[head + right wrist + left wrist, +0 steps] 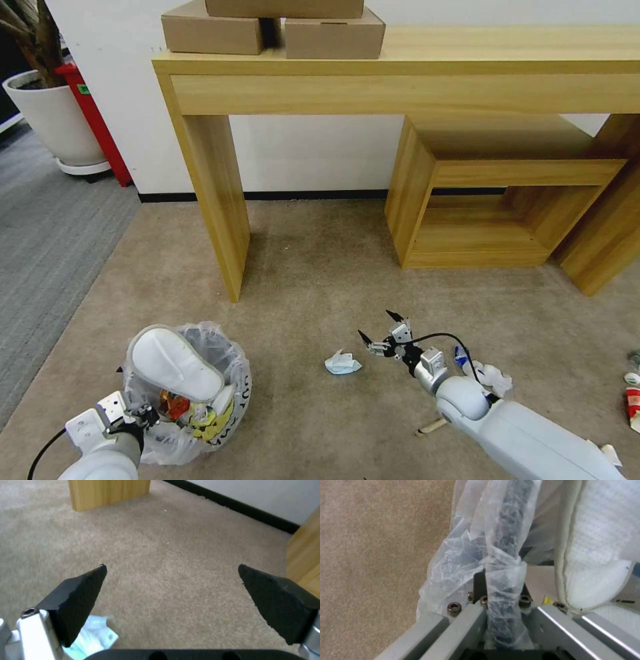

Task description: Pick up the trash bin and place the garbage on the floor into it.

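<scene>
The trash bin (200, 427) stands low on the left of the tan floor (313, 280), lined with a crinkly bag and holding a white slipper (173, 363) and coloured wrappers. My left gripper (143, 417) is shut on its near rim; the left wrist view shows the bag-wrapped rim (506, 555) between the fingers of the left gripper (501, 610), beside the slipper (596, 555). My right gripper (380, 331) hangs open just right of a crumpled blue-white paper (343, 363). In the right wrist view that gripper (171, 567) is spread wide, with the paper (95, 637) by one finger.
More garbage lies on both sides of the right arm: a white crumpled paper (495, 377), a wooden stick (430, 427) and a red-white wrapper (632, 405). A desk leg (213, 200) and a low shelf unit (493, 200) stand behind. The grey carpet strip (47, 253) runs left.
</scene>
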Robot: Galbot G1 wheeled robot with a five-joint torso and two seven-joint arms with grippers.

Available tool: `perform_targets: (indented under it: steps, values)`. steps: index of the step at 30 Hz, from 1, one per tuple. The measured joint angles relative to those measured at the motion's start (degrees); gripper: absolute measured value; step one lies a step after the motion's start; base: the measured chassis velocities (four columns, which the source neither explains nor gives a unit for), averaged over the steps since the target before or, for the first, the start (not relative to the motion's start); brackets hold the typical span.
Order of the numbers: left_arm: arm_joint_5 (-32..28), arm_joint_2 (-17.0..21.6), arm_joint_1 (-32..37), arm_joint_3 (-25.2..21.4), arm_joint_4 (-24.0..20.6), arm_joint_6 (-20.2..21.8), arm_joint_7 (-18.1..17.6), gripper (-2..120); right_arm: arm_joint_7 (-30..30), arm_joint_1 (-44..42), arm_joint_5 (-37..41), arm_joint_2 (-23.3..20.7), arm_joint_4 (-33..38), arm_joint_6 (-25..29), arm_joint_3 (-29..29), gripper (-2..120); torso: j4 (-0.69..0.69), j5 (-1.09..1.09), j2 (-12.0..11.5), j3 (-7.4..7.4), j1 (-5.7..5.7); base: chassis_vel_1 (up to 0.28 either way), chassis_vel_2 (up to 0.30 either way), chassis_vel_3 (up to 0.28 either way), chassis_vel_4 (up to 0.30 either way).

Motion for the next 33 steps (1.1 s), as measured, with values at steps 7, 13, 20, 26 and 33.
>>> perform_targets:
  steps: [7, 13, 20, 26, 33]
  values:
    - [1.9, -2.1, 1.8, -0.6, -0.6, -0.1, 0.4, 0, -0.4, -4.6, -4.3, -6.1, 4.8, 4.2, 1.9, 100, -0.01, -0.01, 0.0, 0.0, 0.0, 0.0, 0.0, 0.0, 0.0]
    - [2.6, -2.5, 1.3, 0.1, -1.2, 0.1, 0.1, 0, -7.7, -7.5, -2.0, -9.1, 4.1, 9.5, 3.3, 100, -0.05, 0.0, 0.0, 0.0, 0.01, 0.0, 0.0, 0.0, 0.0]
    - [2.5, -2.4, 1.4, -0.2, -1.0, 0.2, 0.0, 0, -14.4, -5.3, -1.0, -6.4, 1.4, 13.7, 2.6, 100, -0.02, 0.0, 0.0, 0.01, 0.01, 0.0, 0.0, 0.0, 0.0]
    - [2.4, -2.2, 1.0, 0.0, -0.5, 0.2, 0.0, 0, -15.7, -2.8, -0.6, -3.9, 0.5, 13.0, 0.7, 100, 0.01, 0.01, 0.0, 0.01, 0.01, 0.0, 0.0, 0.0, 0.0]
    - [1.4, -0.4, -1.1, 1.4, 1.3, 0.1, 0.0, 0, -16.8, -2.3, -2.0, -1.3, -1.1, 12.7, -0.8, 100, -0.01, 0.02, 0.0, 0.0, 0.01, 0.0, 0.0, 0.0, 0.0]
